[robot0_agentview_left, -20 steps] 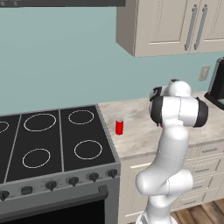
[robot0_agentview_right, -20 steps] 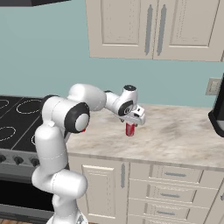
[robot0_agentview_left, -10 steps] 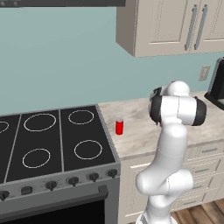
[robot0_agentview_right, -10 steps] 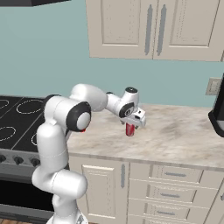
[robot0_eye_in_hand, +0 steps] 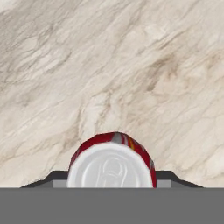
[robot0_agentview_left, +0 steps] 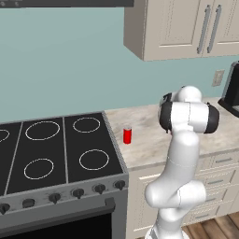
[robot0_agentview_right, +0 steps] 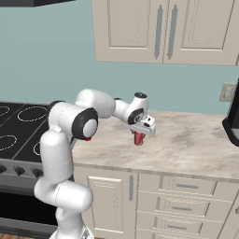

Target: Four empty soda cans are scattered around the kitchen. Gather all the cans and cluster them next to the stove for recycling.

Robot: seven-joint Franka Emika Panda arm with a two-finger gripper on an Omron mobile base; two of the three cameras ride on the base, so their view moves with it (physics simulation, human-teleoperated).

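My gripper (robot0_agentview_right: 139, 136) points down over a red soda can (robot0_agentview_right: 138, 139) standing on the beige counter (robot0_agentview_right: 186, 144), right of the stove (robot0_agentview_right: 18, 135). In the hand view the can's pale top (robot0_eye_in_hand: 112, 168) lies between my dark fingertips (robot0_eye_in_hand: 56, 177), which press against its two sides. Another red soda can (robot0_agentview_left: 127, 135) stands upright on the counter right beside the stove's black cooktop (robot0_agentview_left: 56, 154). In the right base view my elbow hides most of that can.
A black appliance (robot0_agentview_left: 232, 88) stands at the counter's far right end. Cream wall cabinets (robot0_agentview_left: 186, 28) hang above the counter. Drawers and a cabinet door lie under the counter's front edge (robot0_agentview_right: 154, 170).
The hand stays low over the red can. The arm has shifted slightly; the other can and the cameras have not visibly moved.
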